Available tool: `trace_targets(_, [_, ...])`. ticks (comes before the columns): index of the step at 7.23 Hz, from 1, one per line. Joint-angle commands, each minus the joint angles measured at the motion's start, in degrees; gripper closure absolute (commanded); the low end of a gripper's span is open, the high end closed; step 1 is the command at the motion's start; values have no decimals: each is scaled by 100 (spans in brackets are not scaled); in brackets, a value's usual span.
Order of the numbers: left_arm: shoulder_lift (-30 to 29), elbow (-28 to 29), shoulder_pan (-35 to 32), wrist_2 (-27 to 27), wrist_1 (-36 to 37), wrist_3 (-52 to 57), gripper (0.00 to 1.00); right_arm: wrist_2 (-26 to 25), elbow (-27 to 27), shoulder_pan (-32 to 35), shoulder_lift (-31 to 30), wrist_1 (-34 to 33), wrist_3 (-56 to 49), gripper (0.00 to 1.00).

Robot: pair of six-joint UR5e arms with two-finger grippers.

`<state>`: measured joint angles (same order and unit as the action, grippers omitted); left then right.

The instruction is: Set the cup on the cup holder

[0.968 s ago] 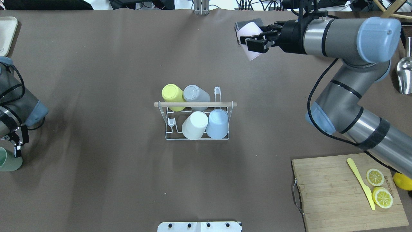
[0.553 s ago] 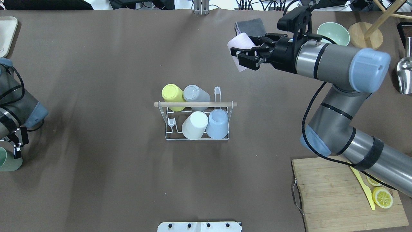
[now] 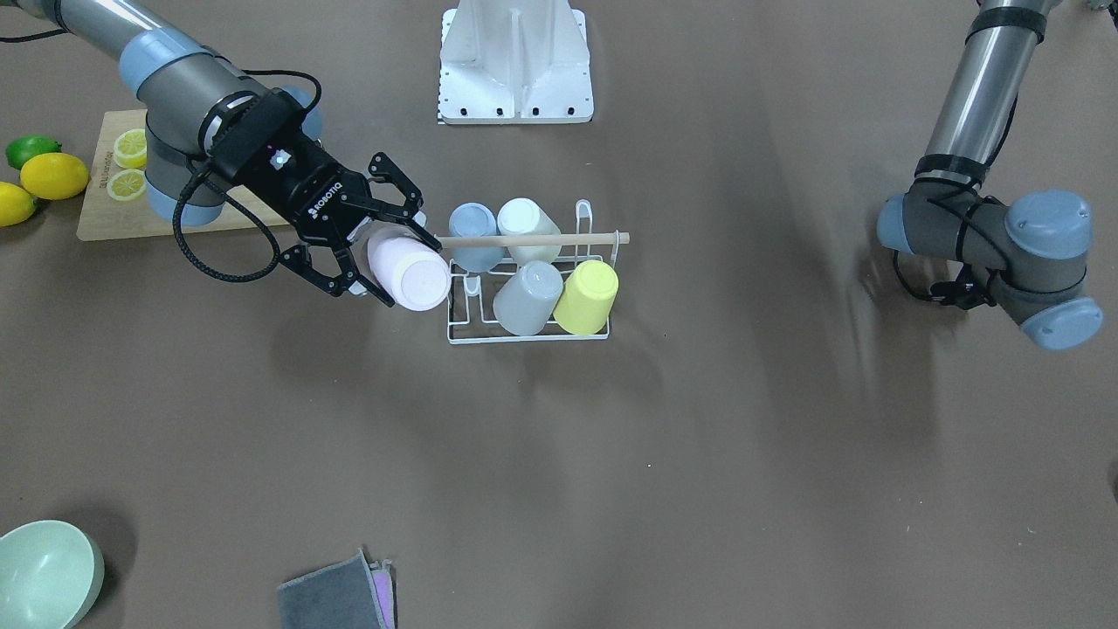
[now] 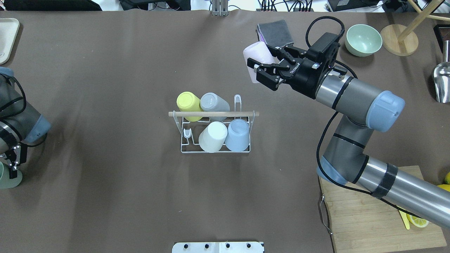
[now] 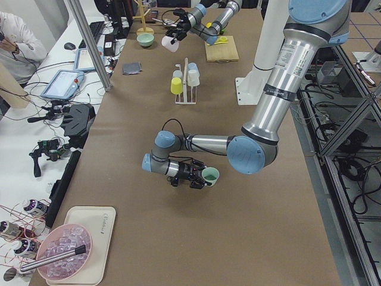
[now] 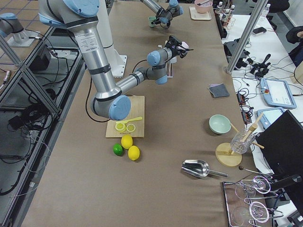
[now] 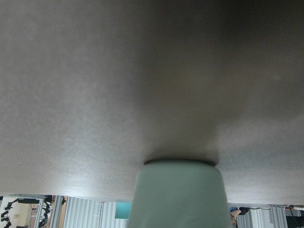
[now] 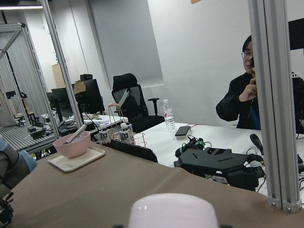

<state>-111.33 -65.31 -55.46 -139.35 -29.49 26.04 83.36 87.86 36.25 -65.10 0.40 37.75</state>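
The cup holder is a white wire rack with a wooden rod, mid-table, also seen from the front. Yellow, grey, white and blue cups sit upside down on its prongs. My right gripper is shut on a pale pink cup, held in the air on its side, beyond and to the right of the rack. From the front the pink cup hangs just beside the rod's end. My left gripper at the table's left edge is closing on a green cup, which fills the bottom of the left wrist view.
A grey cloth lies at the far edge behind the right gripper. A green bowl, a wooden stand and a metal scoop are at the far right. A cutting board with lemon slices lies front right. A person sits beyond the table.
The right gripper has carried the pink cup left and nearer to the rack, its arm swinging round. The left gripper has shifted slightly left with the green cup.
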Motion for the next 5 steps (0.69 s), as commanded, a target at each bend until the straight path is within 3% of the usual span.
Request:
trace_targets(1, [-2, 10, 8, -4, 49, -28, 83, -372, -479, -232, 182, 881, -4, 100])
trace_targets(2, [-2, 18, 8, -13, 101, -28, 93, -504, -576, -328, 217, 1109, -4, 100])
trace_targets(5, [-46, -25, -35, 5, 84, 33, 93, -1102, -1541, -777, 524, 2522, -232, 100])
